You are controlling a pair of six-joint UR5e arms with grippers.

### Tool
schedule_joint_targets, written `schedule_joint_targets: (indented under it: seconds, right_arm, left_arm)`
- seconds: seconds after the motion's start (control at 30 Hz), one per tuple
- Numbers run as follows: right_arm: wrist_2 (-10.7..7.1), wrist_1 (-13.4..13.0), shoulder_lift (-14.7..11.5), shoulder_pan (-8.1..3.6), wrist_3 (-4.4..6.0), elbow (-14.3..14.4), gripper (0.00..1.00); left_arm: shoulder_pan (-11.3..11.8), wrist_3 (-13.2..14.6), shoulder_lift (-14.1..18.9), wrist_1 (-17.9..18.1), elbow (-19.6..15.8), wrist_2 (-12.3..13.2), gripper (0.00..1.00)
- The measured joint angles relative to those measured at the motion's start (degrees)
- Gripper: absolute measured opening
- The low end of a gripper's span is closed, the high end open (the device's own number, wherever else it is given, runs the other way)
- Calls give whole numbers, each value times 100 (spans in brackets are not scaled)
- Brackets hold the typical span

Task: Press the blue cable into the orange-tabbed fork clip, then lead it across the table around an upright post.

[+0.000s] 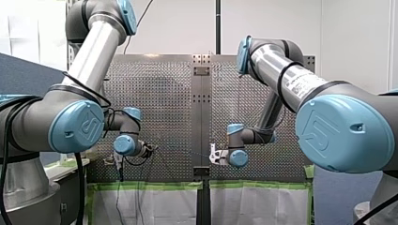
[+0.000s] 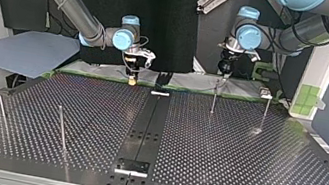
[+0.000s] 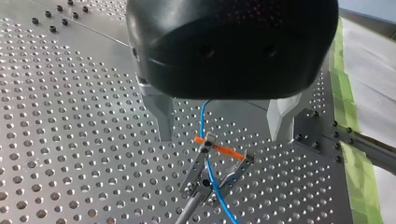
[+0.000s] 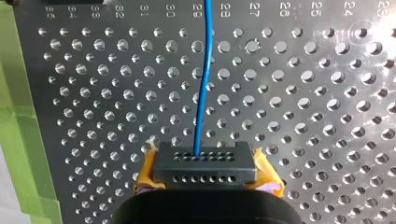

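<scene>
Two grippers, one line: my right gripper clamps the black connector, blue cable running straight ahead. My left gripper hangs over the orange-tabbed fork clip, fingers apart, cable lying lengthwise between its prongs below them. Left looks nearer for the press.

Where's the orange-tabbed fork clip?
In the left wrist view, the fork clip sits under my left gripper, between its open fingers, blue cable running through it.

Thin blue cable lies between the metal prongs of the orange-tabbed fork clip, under my left gripper.
</scene>
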Motion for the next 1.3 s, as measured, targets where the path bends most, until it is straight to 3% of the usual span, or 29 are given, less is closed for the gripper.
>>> schedule_joint_targets:
  seconds: [0.37, 1.03, 1.3]
  right_arm:
    - [0, -11, 22, -2, 2, 0, 0]
    - [0, -29, 108, -2, 2, -20, 0]
    - [-4, -7, 135, -2, 1, -56, 0]
  left_arm:
    - [-15, 144, 1, -83, 0, 12, 100]
    - [-189, 1219, 3, -537, 220, 106, 100]
    - [-312, 1137, 2, -680, 375, -10, 100]
